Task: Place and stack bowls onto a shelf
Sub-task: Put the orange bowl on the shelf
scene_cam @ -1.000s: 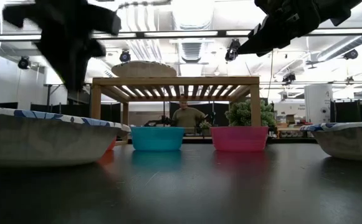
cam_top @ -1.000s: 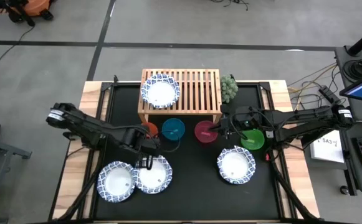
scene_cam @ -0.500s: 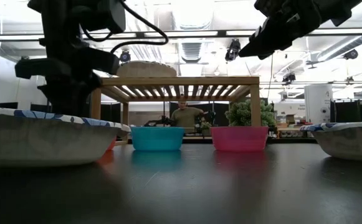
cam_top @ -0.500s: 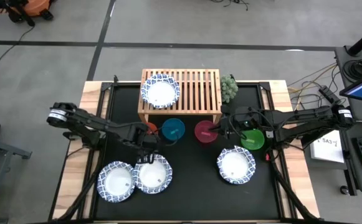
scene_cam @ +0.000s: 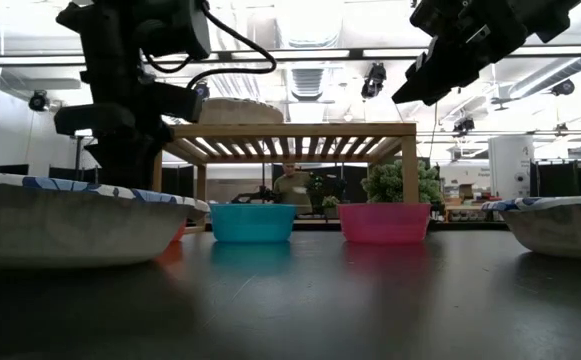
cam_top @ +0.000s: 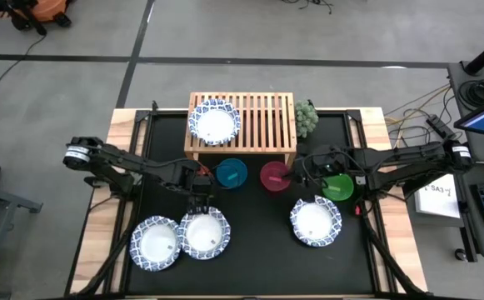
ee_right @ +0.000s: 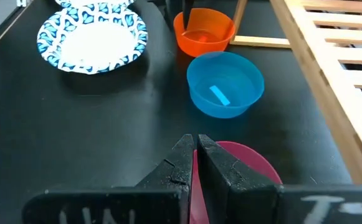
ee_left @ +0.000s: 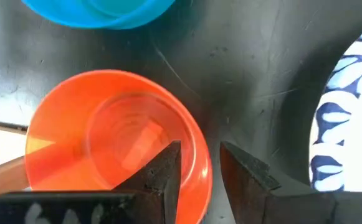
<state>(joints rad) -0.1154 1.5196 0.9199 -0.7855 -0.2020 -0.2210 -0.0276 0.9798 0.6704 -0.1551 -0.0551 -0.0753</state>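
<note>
My left gripper (ee_left: pixel 200 155) is open and low over the red bowl (ee_left: pixel 106 143). One finger stands inside the bowl's wall and the other outside, with the rim (ee_left: pixel 203 167) between them; no touch shows. My right gripper (ee_right: pixel 197 146) is shut and hovers above the magenta bowl (ee_right: pixel 255 167), which stands on the mat. The red (cam_top: pixel 197 172), teal (cam_top: pixel 231 173) and magenta (cam_top: pixel 271 177) bowls stand in a row in front of the shelf (cam_top: pixel 266 125). The green bowl (cam_top: pixel 338 187) sits under my right arm. One white bowl (cam_top: pixel 215 122) rests on the shelf's slats.
Two white bowls (cam_top: pixel 157 243) (cam_top: pixel 205 233) lie overlapping at the mat's near left, and a third (cam_top: pixel 315 221) at the near right. A bumpy green object (cam_top: pixel 306 117) stands beside the shelf's right end. The right half of the shelf top is bare.
My left gripper has moved from above the overlapping white bowls toward the table's far edge and come down over the red bowl. No bowl has moved.
</note>
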